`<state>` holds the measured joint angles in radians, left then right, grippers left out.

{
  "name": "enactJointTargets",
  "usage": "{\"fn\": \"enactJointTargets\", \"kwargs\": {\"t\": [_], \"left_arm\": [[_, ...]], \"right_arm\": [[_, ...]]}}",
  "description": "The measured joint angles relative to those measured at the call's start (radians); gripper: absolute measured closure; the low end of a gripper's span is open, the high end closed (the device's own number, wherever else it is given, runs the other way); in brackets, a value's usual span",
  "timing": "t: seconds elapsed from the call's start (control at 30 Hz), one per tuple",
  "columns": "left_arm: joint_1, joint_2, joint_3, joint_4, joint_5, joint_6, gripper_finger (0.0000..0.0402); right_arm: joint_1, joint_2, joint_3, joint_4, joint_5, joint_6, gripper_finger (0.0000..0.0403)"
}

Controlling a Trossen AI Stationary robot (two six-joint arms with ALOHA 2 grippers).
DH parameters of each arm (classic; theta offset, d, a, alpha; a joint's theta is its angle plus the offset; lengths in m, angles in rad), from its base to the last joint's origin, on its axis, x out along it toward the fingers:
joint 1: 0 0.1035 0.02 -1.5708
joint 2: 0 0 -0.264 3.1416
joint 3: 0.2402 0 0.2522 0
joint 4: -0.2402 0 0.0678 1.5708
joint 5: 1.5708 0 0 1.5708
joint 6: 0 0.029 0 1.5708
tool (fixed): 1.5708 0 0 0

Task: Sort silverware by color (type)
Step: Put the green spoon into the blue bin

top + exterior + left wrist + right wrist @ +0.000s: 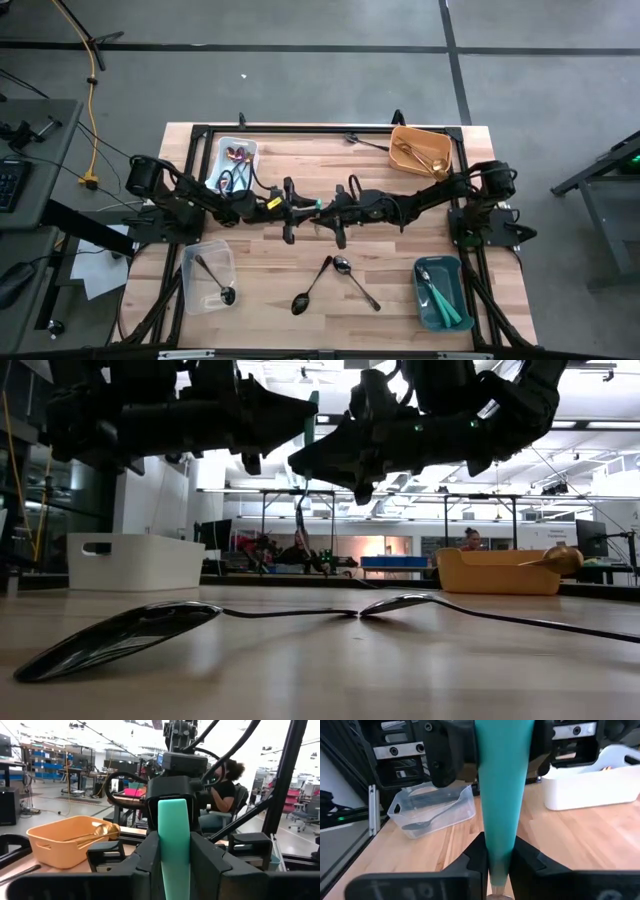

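I have both arms meeting above the table centre, mid hand-over of a teal-handled utensil. The left gripper is opening on one end, the right gripper closed on the other. Next, I judge, the left must finish letting go so the other can carry it to the teal bin. Two spoons wait below. I read no writing anywhere.
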<state>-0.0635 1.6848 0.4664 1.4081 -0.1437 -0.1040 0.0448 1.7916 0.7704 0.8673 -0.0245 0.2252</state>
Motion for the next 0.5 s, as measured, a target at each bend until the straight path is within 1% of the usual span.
{"fn": "enactJointTargets", "kwargs": {"t": [0.07, 0.2, 0.27, 0.37, 0.5], "left_arm": [[0.000, 0.000, 0.000, -0.010, 0.000, 0.009, 0.0303], [0.000, -0.001, 0.000, -0.002, 0.001, 0.013, 0.0237], [0.000, -0.001, 0.000, -0.006, 0.001, 0.013, 0.0215], [0.000, -0.011, -0.002, -0.021, 0.001, 0.025, 0.0198], [0.001, -0.059, -0.011, -0.097, 0.002, 0.038, 0.0193]], "right_arm": [[-0.006, 0.000, 0.000, -0.014, -0.015, 0.010, 0.0360], [-0.005, 0.000, -0.001, -0.043, -0.027, 0.013, 0.0360], [-0.005, 0.000, -0.001, -0.051, -0.031, 0.011, 0.0360], [-0.006, -0.006, -0.001, -0.081, -0.033, -0.004, 0.0360], [-0.006, -0.048, -0.001, -0.156, -0.032, -0.024, 0.0360]]}}
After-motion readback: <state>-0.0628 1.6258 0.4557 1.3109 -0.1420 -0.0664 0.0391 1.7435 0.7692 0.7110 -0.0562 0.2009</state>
